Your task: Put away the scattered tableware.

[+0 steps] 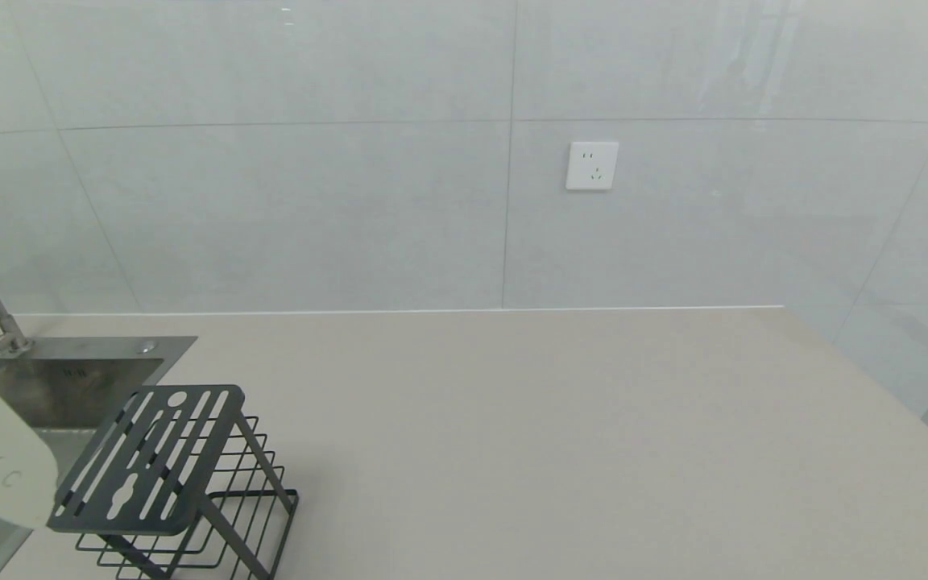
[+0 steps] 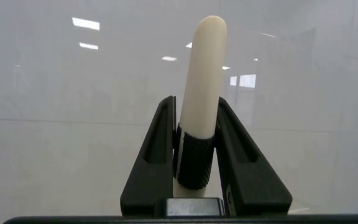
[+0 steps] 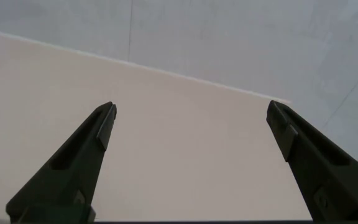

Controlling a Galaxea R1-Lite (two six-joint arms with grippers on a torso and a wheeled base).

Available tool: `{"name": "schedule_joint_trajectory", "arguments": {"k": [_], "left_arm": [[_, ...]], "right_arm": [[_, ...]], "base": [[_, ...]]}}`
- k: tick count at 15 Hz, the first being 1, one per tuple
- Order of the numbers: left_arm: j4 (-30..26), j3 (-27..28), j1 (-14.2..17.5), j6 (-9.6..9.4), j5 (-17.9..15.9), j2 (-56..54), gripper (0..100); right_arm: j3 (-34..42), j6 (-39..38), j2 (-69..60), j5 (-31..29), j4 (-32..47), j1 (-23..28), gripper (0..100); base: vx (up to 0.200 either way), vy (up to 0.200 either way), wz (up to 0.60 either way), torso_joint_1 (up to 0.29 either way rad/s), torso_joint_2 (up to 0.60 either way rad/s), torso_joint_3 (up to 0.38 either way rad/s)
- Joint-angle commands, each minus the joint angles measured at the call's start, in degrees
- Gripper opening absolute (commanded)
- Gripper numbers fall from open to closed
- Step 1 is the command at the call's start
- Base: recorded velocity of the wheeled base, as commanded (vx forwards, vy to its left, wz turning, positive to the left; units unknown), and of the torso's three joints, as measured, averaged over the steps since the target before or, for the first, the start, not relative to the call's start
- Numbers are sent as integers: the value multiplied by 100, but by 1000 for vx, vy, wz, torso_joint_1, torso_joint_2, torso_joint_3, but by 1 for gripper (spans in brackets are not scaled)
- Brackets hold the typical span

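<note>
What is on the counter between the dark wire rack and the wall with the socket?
Nothing. In the head view, the counter between the rack and the wall below the socket is bare.

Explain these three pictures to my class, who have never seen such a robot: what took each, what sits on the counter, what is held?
This is a two-armed robot. The wide picture comes from its head camera: a pale counter, a steel sink and a dark slotted rack beside it. The other two come from wrist cameras. The left end effector is shut on a cream handle with a black band. The right end effector hangs open above the counter, holding nothing.
</note>
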State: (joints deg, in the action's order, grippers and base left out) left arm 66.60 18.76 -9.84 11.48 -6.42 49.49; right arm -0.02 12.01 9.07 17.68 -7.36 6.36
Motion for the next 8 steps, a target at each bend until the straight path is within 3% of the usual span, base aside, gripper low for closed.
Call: {"name": "schedule_joint_trajectory", "arguments": {"k": [1,4,8], "left_arm": [[11,145,-317,-6,1,834,0],[11,655,-317,-15,27,1519,0],[11,743,-343,12,89,1889,0]], "right_arm": [[2,153,-424,43,183,-4,100],[2,153,-424,52,270,-4,100],[2,144,-424,52,270,-4,100]], "base": [[0,0,0,0,0,0],[0,0,0,0,0,0],[0,0,0,0,0,0]]}}
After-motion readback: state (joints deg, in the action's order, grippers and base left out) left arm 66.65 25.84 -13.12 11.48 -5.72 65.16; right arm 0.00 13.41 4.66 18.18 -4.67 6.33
